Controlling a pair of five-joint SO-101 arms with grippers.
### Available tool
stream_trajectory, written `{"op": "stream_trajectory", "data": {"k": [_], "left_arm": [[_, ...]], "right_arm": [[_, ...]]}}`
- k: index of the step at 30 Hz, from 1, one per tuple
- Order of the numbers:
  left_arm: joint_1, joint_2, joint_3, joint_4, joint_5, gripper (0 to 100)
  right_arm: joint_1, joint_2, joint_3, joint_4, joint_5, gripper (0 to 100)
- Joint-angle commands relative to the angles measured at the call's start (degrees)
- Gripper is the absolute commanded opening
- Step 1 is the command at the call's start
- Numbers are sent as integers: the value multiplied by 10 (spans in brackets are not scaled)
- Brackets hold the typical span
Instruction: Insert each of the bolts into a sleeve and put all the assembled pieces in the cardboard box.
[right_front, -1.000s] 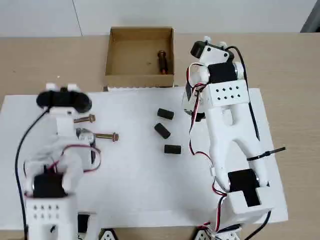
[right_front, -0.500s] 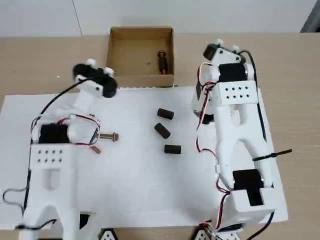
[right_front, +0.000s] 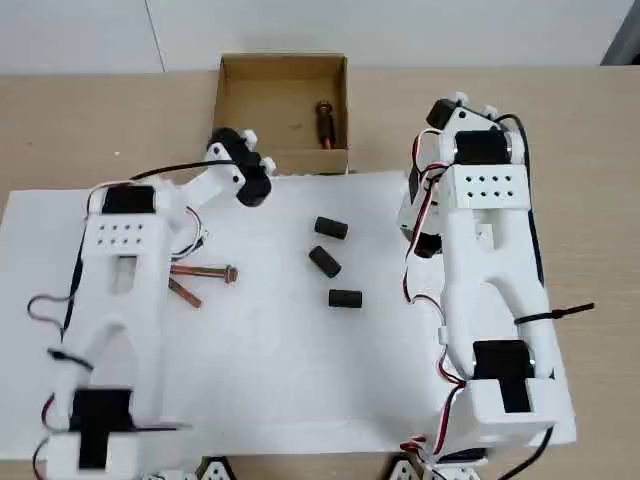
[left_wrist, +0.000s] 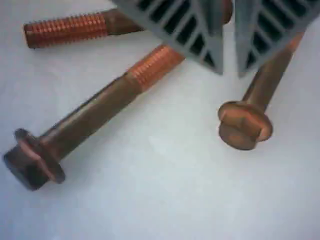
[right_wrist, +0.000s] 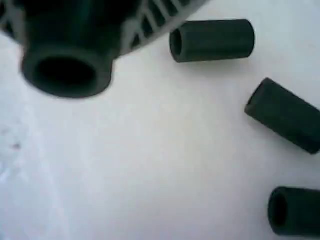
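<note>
Gripping a sleeve (right_wrist: 65, 75) in my right gripper (right_wrist: 80, 35); my left gripper (left_wrist: 228, 47), fingers nearly together, hovers over bolts (left_wrist: 85, 120).

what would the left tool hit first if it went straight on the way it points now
Probably the long copper-coloured metal bolt, whose thread runs under the left tool, or the second copper-coloured bolt beside it. Depth is unclear; it could land on the white paper sheet between them.

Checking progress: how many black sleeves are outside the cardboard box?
4: black sleeves and loose on the white sheet; a fourth sleeve in the right gripper. Others may be hidden.
</note>
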Motion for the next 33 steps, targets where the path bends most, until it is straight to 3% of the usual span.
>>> {"op": "stream_trajectory", "data": {"k": [1, 8, 13, 33], "left_arm": [[4, 52, -65, 42, -61, 5], [11, 144, -143, 105, -148, 6], [10, 178, -188, 150, -195, 60], [45, 258, -197, 164, -235, 107]], "right_arm": [[6, -34, -4, -1, 2, 2], [6, -34, -4, -33, 2, 2], [6, -34, -4, -42, 2, 2], [3, -33, -4, -43, 2, 2]]}}
